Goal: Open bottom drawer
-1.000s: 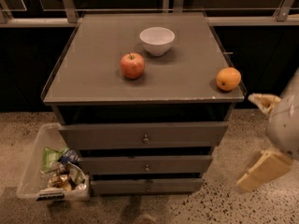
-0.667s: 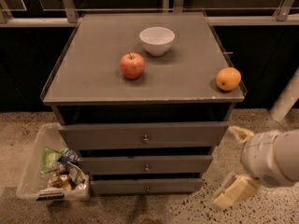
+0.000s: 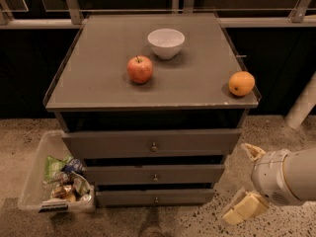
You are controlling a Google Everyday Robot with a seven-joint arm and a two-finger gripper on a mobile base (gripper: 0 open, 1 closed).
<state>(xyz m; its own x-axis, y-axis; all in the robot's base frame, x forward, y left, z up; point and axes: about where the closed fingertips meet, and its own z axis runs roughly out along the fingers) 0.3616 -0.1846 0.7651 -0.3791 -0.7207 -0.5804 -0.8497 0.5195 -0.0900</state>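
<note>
The bottom drawer [image 3: 128, 197] is the slimmest dark grey front of three, low on the cabinet, with a small round metal knob [image 3: 156, 199] at its centre. It looks shut, flush with the cabinet. My gripper [image 3: 241, 181] is to the right of the cabinet, near floor level, about level with the two lower drawers. Its two tan fingers [image 3: 244, 209] stand wide apart and hold nothing. It is clear of the cabinet's right side and touches no drawer.
On the cabinet top [image 3: 98, 78] sit a red apple [image 3: 140, 69], a white bowl [image 3: 166, 42] and an orange [image 3: 241, 83] near the right edge. A clear bin of snack packets [image 3: 54, 181] stands on the floor at the left. A pale post [image 3: 302, 102] stands at the right.
My gripper has moved left and down from the right edge of the view toward the cabinet's lower right side. The drawers and the things on top have not moved.
</note>
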